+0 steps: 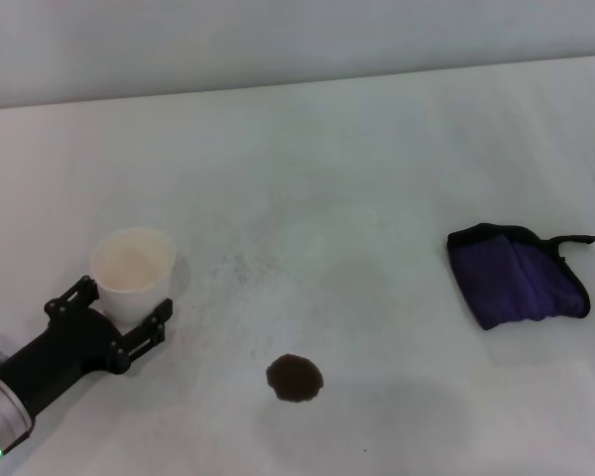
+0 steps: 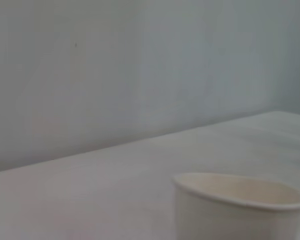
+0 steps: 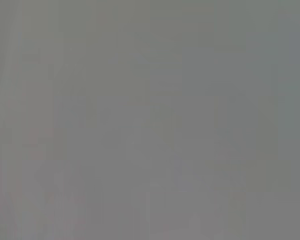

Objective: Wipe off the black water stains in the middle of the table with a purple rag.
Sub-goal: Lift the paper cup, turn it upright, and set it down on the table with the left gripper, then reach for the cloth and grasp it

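Fingers (image 1: 79,291) of the left gripper (image 1: 119,315) clasp a white paper cup (image 1: 131,273), left of the black water stains (image 1: 296,378), one round brown-black blot on the table (image 1: 377,178). Well right of the blot lies the purple rag (image 1: 518,281), crumpled, black-edged.

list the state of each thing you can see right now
paper cup: upright, looks empty, between the left gripper's fingers
left gripper: around the cup's base
black water stains: unwiped blot
purple rag: crumpled, untouched, on the table
right gripper: not in view
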Robot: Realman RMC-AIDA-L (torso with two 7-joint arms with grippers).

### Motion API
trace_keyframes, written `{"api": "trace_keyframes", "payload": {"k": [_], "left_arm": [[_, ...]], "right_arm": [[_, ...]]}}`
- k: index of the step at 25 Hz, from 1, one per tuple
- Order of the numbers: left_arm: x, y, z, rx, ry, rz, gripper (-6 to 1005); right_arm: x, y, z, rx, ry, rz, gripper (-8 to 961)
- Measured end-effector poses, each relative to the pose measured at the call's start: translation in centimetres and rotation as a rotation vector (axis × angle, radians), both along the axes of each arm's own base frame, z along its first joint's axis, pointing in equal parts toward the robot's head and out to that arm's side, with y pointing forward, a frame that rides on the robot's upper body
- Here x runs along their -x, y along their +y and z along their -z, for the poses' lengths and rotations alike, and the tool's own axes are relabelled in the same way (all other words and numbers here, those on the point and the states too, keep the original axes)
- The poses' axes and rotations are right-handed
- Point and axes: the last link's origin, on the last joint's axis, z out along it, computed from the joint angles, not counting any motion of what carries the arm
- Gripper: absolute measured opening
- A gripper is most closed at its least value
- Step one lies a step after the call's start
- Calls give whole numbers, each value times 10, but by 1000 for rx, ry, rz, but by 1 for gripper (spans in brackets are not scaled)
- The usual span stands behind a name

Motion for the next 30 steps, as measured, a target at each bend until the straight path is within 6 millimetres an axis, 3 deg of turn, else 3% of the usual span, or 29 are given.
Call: {"api": "trace_keyframes", "payload": {"k": [4, 10, 22, 30], "left_arm": [[1, 0, 1, 3, 7, -6, 704], [5, -6, 2, 11, 2, -25, 883], [23, -44, -5, -37, -18, -65, 893], [31, -59, -29, -219, -64, -96, 892]], "right_arm": [[0, 0, -1, -2, -2, -3, 839], [0, 1, -1, -1, -3, -2, 838], [0, 3, -2, -3, -33, 6, 837], [1, 7, 0, 20, 19, 2, 837]]}}
